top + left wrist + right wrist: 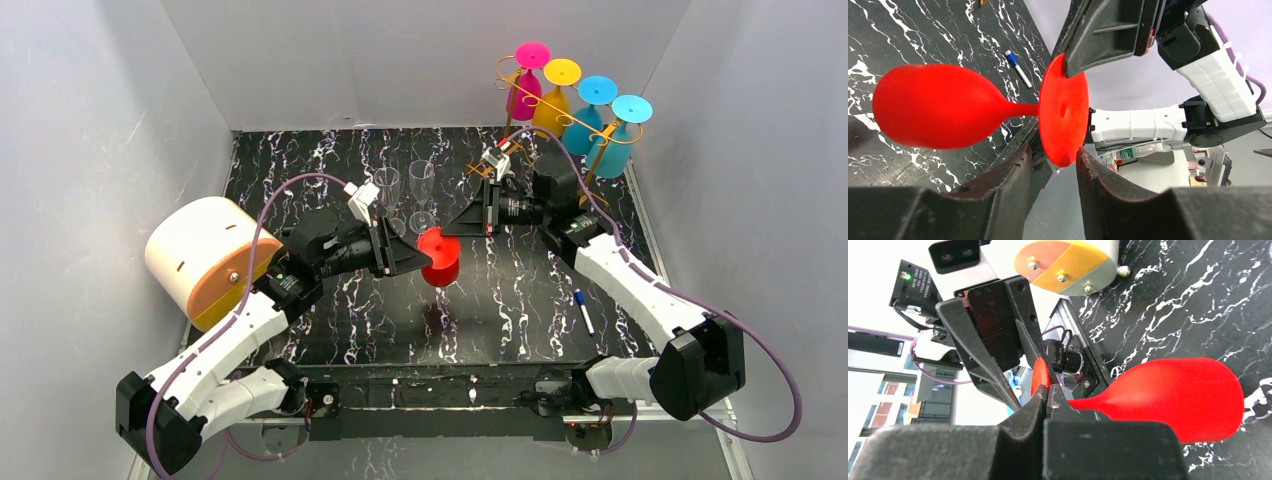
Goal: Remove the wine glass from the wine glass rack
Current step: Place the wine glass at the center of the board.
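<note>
A red wine glass (438, 256) hangs bowl down above the middle of the black marbled table, away from the rack. My right gripper (455, 229) is shut on the rim of its round foot (1039, 378); the bowl (1173, 396) shows to the right. My left gripper (414, 258) is open, its jaws straddling the opposite edge of the foot (1064, 115) with a gap on one side. The gold wine glass rack (503, 72) stands at the back right with a pink (528, 75), a yellow (557, 92) and two blue glasses (608, 125) hanging on it.
Two clear glasses (404, 190) stand upright behind the red one. A white and orange cylinder (205, 256) lies at the left edge. A blue-capped pen (583, 311) lies on the table at the right, also in the left wrist view (1018, 67).
</note>
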Available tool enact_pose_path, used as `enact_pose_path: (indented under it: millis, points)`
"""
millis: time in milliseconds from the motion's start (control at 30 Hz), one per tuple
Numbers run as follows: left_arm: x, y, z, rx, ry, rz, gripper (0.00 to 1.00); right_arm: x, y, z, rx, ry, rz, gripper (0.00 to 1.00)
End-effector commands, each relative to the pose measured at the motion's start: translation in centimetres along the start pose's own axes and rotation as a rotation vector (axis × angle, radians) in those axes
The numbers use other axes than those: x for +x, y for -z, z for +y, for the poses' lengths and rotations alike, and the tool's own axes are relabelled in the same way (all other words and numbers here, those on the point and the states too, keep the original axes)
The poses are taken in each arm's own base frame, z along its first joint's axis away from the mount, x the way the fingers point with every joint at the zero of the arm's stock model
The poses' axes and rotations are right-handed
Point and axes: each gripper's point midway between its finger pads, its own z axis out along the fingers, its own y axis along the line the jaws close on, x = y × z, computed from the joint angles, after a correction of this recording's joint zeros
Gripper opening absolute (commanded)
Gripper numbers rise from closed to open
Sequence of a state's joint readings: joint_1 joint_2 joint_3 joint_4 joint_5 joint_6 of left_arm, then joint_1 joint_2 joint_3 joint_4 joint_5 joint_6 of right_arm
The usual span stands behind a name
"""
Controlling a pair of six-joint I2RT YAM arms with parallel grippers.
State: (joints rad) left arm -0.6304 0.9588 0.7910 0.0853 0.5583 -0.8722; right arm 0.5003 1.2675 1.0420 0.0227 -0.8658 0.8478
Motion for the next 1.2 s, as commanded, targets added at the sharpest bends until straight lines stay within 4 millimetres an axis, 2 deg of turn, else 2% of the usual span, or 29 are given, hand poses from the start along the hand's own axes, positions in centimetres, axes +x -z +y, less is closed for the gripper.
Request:
enact_pose_path:
  millis: [0, 100, 200, 333, 400, 433, 533, 667, 733, 833, 900, 1100, 1167]
  points:
    - [-0.8, 0.5, -1.1, 0.026, 0.005, -0.046, 0.30, -0.2, 0.3, 3.1, -0.117, 0.115, -0.026, 0.01]
    - [-1.2, 0.6, -2.0, 0.049, -0.003, -0.040, 0.22, -0.4, 0.1, 2.9, -0.112, 0.119, -0.037, 0.01]
    - [-0.6, 0.3, -1.2, 0.032, 0.015, -0.019, 0.19, -0.3, -0.1, 2.9, -0.117, 0.121, -0.033, 0.01]
    - [0.1, 0.2, -0.8, 0.033, 0.007, 0.012, 0.06, 0.1, -0.7, 2.7, -0.095, 0.122, -0.035, 0.01]
    - [-0.1, 0.6, 0.1, -0.034, -0.024, 0.007, 0.00, 0.5, -0.7, 2.7, -0.095, 0.116, -0.023, 0.01]
    - [0.1, 0.8, 0.6, -0.074, -0.036, 0.017, 0.00, 0.7, -0.7, 2.6, -0.094, 0.110, -0.017, 0.04]
    - [0.3, 1.3, 0.5, -0.093, -0.072, 0.049, 0.00, 1.0, -0.7, 2.6, -0.100, 0.096, 0.002, 0.13]
    - [0.4, 1.3, 0.1, -0.075, -0.108, 0.076, 0.00, 1.4, -0.7, 2.6, -0.108, 0.086, 0.028, 0.31]
    - [0.5, 1.1, 0.2, -0.071, -0.128, 0.093, 0.00, 1.4, -0.9, 2.5, -0.105, 0.082, 0.038, 0.33]
    - [0.6, 0.6, 0.0, -0.053, -0.143, 0.134, 0.00, 1.3, -1.1, 2.5, -0.114, 0.080, 0.054, 0.32]
    - [0.6, 0.5, -0.1, -0.046, -0.142, 0.144, 0.00, 1.2, -1.1, 2.6, -0.115, 0.081, 0.060, 0.21]
    - [0.5, 0.6, -0.5, -0.015, -0.127, 0.102, 0.00, 1.5, -0.8, 3.1, -0.133, 0.108, 0.050, 0.03]
    - [0.5, 0.5, -0.5, -0.006, -0.113, 0.091, 0.00, 1.7, -0.6, 3.2, -0.135, 0.118, 0.040, 0.01]
